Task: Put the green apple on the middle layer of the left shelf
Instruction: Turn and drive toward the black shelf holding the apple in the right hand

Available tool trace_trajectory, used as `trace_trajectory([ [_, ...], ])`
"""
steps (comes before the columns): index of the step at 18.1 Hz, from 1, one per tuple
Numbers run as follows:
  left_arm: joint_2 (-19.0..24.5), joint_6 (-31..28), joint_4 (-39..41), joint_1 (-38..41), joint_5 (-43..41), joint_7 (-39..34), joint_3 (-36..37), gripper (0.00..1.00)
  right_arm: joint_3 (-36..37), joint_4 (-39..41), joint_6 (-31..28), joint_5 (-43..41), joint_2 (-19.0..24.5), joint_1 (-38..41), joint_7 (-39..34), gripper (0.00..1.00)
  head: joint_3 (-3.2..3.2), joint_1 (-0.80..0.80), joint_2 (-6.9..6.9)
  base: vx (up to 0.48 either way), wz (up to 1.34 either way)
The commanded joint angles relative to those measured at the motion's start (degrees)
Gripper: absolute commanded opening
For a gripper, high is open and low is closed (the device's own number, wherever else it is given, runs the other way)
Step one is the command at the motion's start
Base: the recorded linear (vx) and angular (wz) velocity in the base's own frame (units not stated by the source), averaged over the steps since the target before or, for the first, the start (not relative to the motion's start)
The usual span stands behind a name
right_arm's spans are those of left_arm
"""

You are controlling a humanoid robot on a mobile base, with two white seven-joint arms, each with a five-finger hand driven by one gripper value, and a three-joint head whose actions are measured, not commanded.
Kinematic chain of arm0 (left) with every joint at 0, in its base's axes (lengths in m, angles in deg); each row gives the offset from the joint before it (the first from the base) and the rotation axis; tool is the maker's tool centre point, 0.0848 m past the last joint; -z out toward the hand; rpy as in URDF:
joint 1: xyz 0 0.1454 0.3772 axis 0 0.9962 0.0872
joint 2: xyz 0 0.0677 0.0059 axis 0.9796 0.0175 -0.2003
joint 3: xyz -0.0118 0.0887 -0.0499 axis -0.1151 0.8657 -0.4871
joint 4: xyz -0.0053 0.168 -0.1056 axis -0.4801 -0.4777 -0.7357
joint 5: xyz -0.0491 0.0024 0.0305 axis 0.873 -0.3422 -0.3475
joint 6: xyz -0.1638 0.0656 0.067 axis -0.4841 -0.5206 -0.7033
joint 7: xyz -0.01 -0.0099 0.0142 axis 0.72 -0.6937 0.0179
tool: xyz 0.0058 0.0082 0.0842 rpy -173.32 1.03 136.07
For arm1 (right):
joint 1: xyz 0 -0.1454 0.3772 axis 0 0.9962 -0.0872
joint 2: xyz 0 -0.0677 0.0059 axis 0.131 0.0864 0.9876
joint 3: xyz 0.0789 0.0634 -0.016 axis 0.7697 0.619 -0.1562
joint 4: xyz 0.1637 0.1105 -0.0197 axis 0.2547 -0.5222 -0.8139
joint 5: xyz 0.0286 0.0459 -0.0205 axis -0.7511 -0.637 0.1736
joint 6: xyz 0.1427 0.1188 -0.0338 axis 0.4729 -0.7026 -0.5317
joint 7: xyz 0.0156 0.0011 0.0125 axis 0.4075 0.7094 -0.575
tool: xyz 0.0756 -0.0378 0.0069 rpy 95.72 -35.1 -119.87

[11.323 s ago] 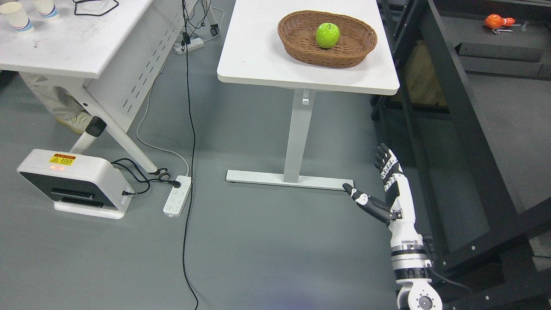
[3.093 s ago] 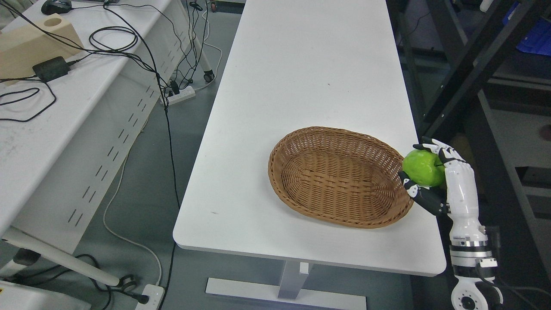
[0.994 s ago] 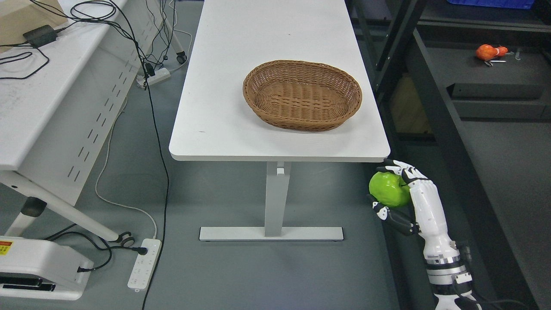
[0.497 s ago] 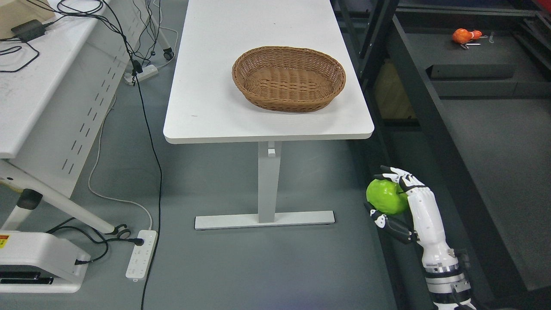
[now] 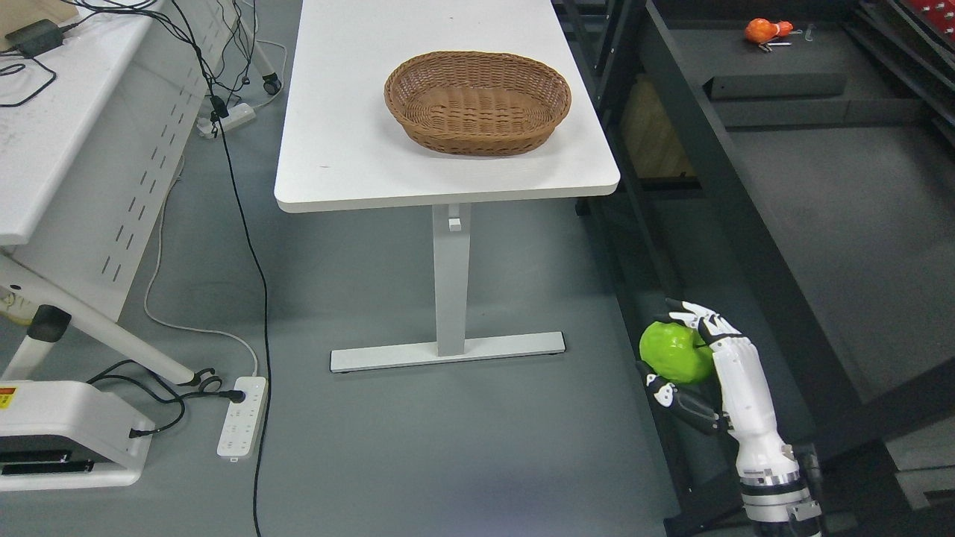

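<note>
My right hand is shut on the green apple, its white fingers curled over the top and the dark thumb under it. It holds the apple low, above the grey floor, just left of a black metal shelf frame. A dark grey shelf board lies to the right of the hand. The empty wicker basket sits on the white table at the upper middle. My left arm is out of view.
A white desk with cables stands at the left. A black cable hangs to the floor beside a power strip and a white device. An orange object lies on the far shelf.
The whole picture has shifted: the camera has moved, so the table and basket sit higher and further left. My right hand still holds the apple in nearly the same place.
</note>
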Motion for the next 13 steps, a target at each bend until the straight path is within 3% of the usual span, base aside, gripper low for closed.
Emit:
trace_trajectory([
  [1, 1.00, -0.19, 0.00, 0.00, 0.00, -0.01, 0.00, 1.00, 2.22, 0.02, 0.37, -1.54, 0.24, 1.05, 0.03, 0.00, 0.00, 0.00, 0.00, -0.155, -0.14],
  [13, 1.00, -0.19, 0.00, 0.00, 0.00, -0.01, 0.00, 1.00, 5.74, 0.02, 0.19, -2.60, 0.42, 1.13, -0.06, 0.00, 0.00, 0.00, 0.00, -0.119, -0.27],
])
